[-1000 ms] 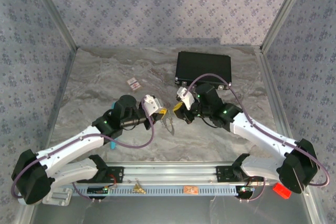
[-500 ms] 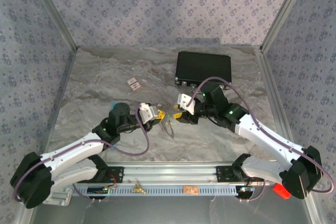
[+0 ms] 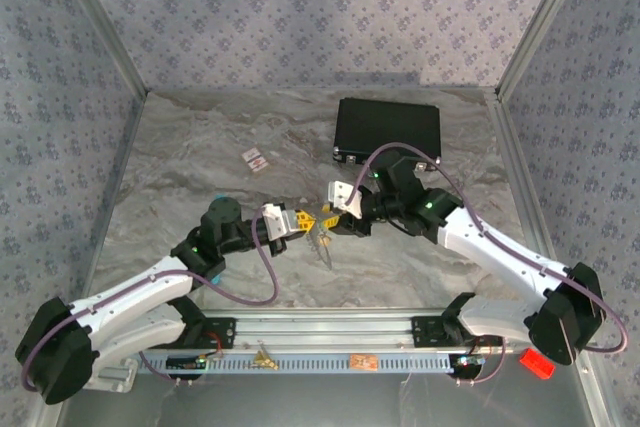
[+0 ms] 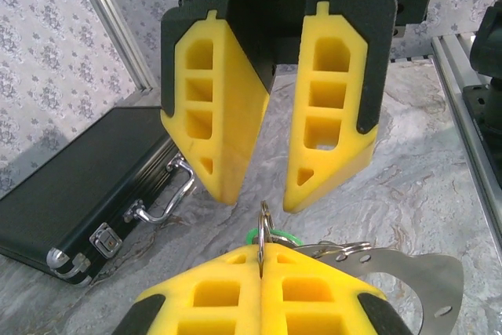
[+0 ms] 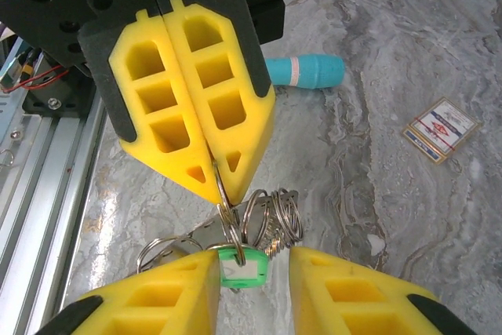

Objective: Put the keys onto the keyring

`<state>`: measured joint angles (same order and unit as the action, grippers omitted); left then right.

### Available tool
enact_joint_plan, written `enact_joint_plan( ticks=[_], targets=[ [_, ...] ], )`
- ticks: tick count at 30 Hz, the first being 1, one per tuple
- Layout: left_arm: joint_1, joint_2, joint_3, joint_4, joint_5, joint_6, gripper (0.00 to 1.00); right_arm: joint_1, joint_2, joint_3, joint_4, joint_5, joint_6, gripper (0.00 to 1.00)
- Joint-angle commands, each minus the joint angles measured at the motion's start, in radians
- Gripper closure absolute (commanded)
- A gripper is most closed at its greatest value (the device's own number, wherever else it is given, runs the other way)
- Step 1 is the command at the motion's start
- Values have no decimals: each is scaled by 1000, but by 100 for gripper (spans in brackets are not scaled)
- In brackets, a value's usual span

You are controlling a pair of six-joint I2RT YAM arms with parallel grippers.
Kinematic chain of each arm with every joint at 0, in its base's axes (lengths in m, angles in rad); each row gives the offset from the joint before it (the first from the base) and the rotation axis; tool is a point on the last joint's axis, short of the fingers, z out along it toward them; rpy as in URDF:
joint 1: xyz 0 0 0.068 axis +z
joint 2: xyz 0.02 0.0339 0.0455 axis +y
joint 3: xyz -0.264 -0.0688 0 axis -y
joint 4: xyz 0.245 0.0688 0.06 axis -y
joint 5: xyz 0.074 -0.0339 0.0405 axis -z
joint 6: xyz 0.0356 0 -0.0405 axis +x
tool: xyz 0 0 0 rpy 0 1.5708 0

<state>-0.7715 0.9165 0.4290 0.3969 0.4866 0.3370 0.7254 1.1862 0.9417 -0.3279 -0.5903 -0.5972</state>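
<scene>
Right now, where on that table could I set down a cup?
Bare marble lies left of the card, and between card and black case. Crowded: the middle, where left pincer and right pincer meet at the keyring.

A grey marbled stone tabletop (image 3: 180, 147) carries a black rectangular hard case (image 3: 388, 129) at 1 o'clock and a small red-and-white card (image 3: 256, 158) at 11 o'clock. In the right wrist view a thick teal handle (image 5: 302, 72) lies at the card's 10 o'clock.

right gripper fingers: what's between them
The green-headed key, hanging from rings pinched by the shut left gripper, sits between the open right gripper's fingers; right wrist view.
</scene>
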Motion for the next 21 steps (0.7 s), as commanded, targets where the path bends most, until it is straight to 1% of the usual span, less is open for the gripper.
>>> enact_joint_plan(
  ticks=[1,10,14,16,17,18,19,20,21],
  targets=[
    [0,-13,18,43,42,22,100,7,10,37,-38,-32,-24,74],
    [-2,-19,26,34,47,23,100,8,31,44,-74,-27,-39,97],
    [-10,-19,35,54,73,14,100,12,66,64,-108,-26,-38,100],
    [-19,-18,40,57,77,13,100,14,78,72,-115,-34,-36,99],
    [-20,-15,41,57,75,13,100,14,76,72,-111,-38,-34,97],
    [-21,-13,43,53,70,13,100,15,70,70,-103,-41,-29,93],
    [-22,-11,42,51,61,15,100,14,58,61,-88,-39,-22,84],
    [-22,-8,39,46,53,16,100,13,44,50,-73,-36,-18,78],
    [-22,-6,36,45,45,16,100,12,30,38,-60,-33,-16,75]
  ],
)
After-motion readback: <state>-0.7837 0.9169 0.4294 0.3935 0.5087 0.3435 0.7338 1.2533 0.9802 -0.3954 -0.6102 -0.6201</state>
